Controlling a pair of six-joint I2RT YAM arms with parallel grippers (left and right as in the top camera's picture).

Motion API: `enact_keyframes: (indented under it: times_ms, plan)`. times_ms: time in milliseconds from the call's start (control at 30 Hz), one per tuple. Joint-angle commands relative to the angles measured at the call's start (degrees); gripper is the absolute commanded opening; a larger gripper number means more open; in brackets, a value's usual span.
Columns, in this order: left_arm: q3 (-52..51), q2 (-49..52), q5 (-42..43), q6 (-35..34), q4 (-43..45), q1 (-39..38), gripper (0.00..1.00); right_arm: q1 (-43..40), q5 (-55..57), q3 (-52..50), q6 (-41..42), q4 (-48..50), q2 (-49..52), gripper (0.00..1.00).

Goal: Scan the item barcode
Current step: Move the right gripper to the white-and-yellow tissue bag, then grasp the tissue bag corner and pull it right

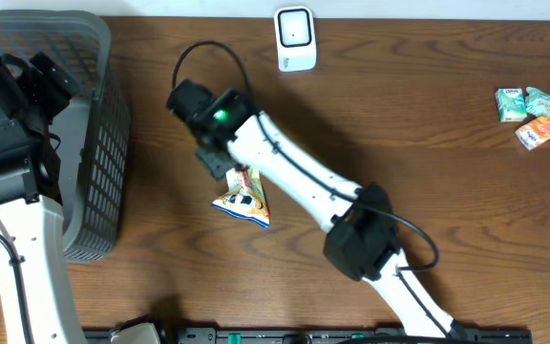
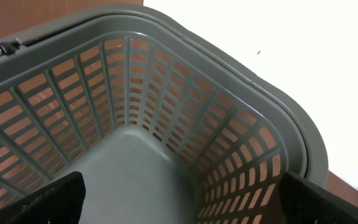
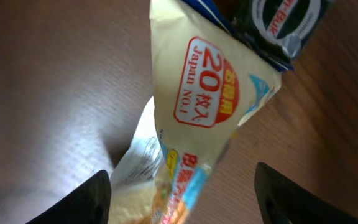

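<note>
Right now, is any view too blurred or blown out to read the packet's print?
Right wrist: packet fills the frame, red label sharp, lower end soft. Left wrist: only the basket, upper right corner washed out white. Overhead: evenly lit and sharp, packet too small to read.

Dark wood-grain table (image 1: 447, 191), pale surface (image 1: 428, 6) beyond

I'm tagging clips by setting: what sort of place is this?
Probably a mock shop checkout set up on a wooden table: a grey shopping basket, what looks like a white barcode scanner, and loose snack packets.
</note>
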Motion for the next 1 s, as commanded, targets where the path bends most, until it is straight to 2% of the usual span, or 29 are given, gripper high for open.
enact_keyframes:
  times_ms: [0, 67, 133, 267, 367, 567, 700, 767, 967]
  plan:
    - [0.9, 0.1, -0.2, 0.6, 0.0, 0.3, 0.98, 2.1, 8.5, -0.2, 3.9, -0.4, 2.4, 0.68]
    - [0.9, 0.1, -0.2, 0.6, 0.0, 0.3, 0.98, 2.8, 8.7, -0.2, 3.9, -0.7, 3.5, 0.67]
    - [0.9, 0.1, -0.2, 0.6, 0.0, 0.3, 0.98, 3.1, 8.7, -0.2, 3.9, -1.1, 4.3, 0.59]
    - [0.9, 0.1, -0.2, 0.6, 0.0, 0.3, 0.98, 3.1, 8.6, -0.2, 3.9, -1.5, 5.0, 0.29]
    - [0.9, 0.1, -0.2, 0.6, 0.0, 0.3, 0.98, 3.1, 8.6, -0.2, 3.8, -1.9, 5.0, 0.01]
    - [0.9, 0.1, -0.2, 0.6, 0.0, 0.3, 0.98, 0.9, 5.6, 0.2, 3.6, -4.0, 4.0, 0.01]
    - [0.9, 0.1, -0.2, 0.6, 0.0, 0.3, 0.98, -3.0, -4.0, 0.6, -0.2, -5.2, 1.1, 0.01]
    - [0.9, 0.1, -0.2, 0.6, 0.0, 0.3, 0.98, -5.7, -12.3, 0.6, -3.4, -5.1, -0.6, 0.01]
    - [0.9, 0.1, -0.2, 0.6, 0.0, 0.3, 0.98, -16.8, -48.9, 0.1, -19.7, -6.9, -1.9, 0.01]
